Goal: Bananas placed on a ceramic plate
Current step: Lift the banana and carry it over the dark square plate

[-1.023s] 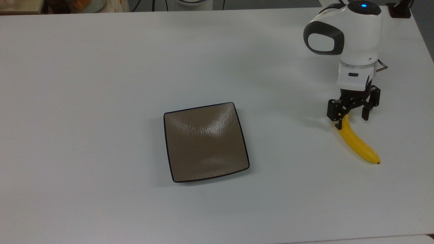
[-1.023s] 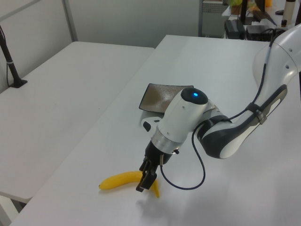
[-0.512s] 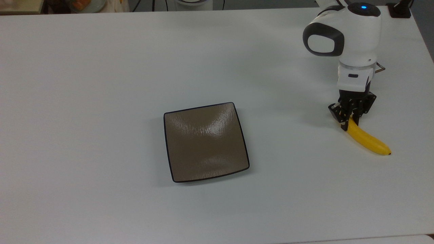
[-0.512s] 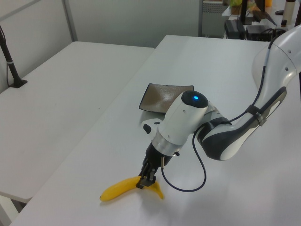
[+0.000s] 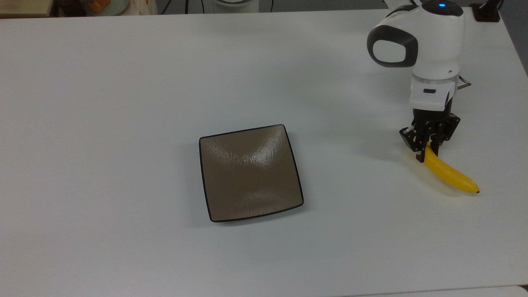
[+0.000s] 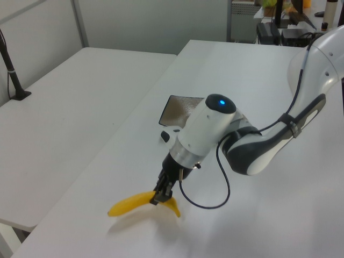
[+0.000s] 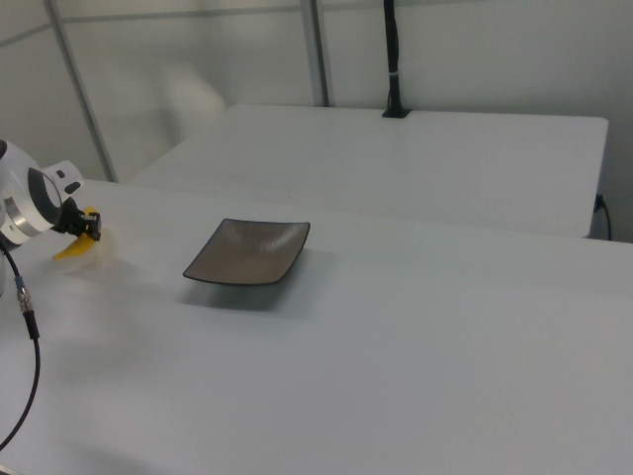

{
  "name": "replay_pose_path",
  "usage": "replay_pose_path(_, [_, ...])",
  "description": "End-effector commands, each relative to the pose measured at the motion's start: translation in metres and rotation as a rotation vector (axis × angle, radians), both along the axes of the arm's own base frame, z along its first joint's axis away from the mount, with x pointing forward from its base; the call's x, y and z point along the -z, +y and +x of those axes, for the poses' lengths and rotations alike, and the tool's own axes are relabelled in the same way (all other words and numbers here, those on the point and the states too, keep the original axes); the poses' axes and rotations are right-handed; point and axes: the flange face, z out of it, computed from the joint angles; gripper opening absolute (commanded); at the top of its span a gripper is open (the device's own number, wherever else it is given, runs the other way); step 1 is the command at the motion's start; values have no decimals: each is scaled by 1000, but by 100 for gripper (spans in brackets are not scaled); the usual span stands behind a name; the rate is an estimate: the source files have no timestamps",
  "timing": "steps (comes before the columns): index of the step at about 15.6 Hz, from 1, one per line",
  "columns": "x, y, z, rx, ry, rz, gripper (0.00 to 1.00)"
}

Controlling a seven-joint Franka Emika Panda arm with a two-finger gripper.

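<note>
Banana (image 5: 450, 173): single yellow fruit with dark tip, at the top view's right, well apart from the plate; in the left view it looked raised off the tabletop (image 5: 123, 103), shadow beneath.
Gripper (image 5: 427, 153): pointed down, jaws closed on the banana's stem end.
Ceramic plate (image 5: 250, 173): square, brown, black-rimmed, bare, flat near the tabletop's middle.
</note>
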Motion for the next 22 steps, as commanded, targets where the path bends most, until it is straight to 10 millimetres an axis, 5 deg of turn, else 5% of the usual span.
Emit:
replay_pose_path(1, [-39, -23, 12, 54, -23, -8, 28])
replay_pose_path(6, [-93, -73, 33, 128, -22, -46, 28])
replay_pose_path(14, [-148, -159, 45, 134, 124, -180, 28])
replay_pose_path(18, [-162, -201, 52, 156, 180, -246, 28])
replay_pose_path(22, [-147, -240, 64, 205, 210, -275, 29])
